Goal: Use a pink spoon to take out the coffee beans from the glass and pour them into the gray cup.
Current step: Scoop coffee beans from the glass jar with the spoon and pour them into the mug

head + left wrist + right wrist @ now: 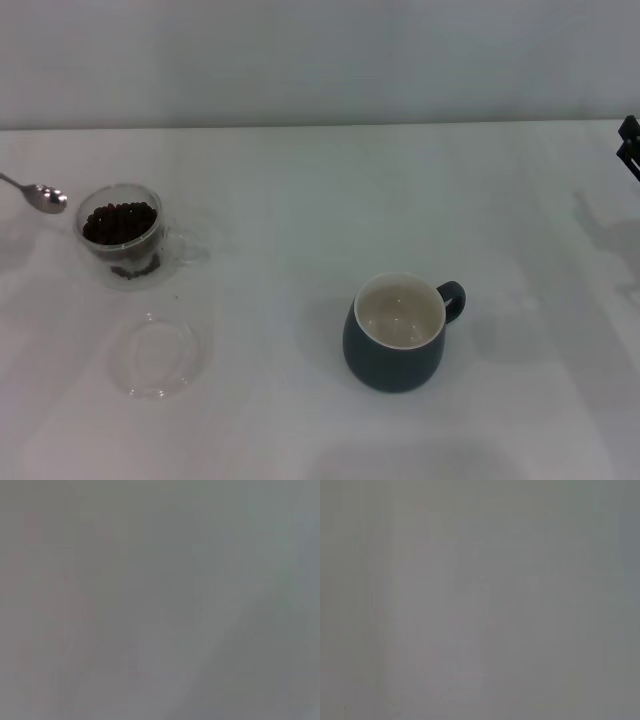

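Hovering spoon [40, 194] bowl just left of glass [122, 236], handle running off past left edge toward left arm. Left gripper unseen, holding the spoon. Beans [119, 220] in glass; cup [397, 332] well right, empty. Right gripper [629, 145] at far right edge, openness cannot tell.

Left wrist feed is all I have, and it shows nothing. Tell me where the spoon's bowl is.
Observer: The pink spoon shows its bowl just left of the glass, not in it; the handle runs out of the head view.
Operator: Report the beans.
Observer: The coffee beans are in the glass; none show in the gray cup.
Operator: Give me the right arm.
Observer: Only a dark tip of the right gripper shows, at the far right edge, well away from the cup.
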### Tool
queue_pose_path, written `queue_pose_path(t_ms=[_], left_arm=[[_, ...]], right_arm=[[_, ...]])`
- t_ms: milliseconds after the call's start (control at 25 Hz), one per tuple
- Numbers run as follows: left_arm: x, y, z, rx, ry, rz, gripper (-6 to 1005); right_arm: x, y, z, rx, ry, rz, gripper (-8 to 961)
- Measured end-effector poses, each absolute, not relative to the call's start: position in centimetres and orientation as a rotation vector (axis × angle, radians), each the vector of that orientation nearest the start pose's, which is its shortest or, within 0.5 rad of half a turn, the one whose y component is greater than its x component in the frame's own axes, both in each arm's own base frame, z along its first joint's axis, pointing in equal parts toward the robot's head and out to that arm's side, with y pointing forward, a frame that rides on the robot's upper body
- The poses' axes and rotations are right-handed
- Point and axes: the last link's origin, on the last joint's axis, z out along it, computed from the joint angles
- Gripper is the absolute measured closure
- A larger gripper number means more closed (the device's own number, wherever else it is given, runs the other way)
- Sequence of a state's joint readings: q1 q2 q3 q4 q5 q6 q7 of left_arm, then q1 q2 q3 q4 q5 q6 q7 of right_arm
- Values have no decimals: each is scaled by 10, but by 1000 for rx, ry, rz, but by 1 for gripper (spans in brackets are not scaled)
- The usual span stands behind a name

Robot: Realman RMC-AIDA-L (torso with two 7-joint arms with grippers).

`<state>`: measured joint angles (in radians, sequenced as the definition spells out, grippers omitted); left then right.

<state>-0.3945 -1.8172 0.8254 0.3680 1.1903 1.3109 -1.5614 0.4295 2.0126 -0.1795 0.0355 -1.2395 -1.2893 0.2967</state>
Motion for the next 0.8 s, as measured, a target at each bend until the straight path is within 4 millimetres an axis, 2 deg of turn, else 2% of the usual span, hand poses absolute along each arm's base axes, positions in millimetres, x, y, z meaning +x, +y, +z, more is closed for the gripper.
queue_pose_path(t_ms=[240, 480, 800], left_arm=[[-339, 365, 112, -1870, -1149, -1105, 863], [-338, 368, 103, -1864, -1157, -1097, 863], [-321, 383, 79, -1953, -1056, -1011, 862]], right_arm=[[367, 316, 36, -1518, 548, 697, 77], [366, 318, 39, -1518, 533, 696, 77], [369, 316, 43, -1514, 524, 688, 77]])
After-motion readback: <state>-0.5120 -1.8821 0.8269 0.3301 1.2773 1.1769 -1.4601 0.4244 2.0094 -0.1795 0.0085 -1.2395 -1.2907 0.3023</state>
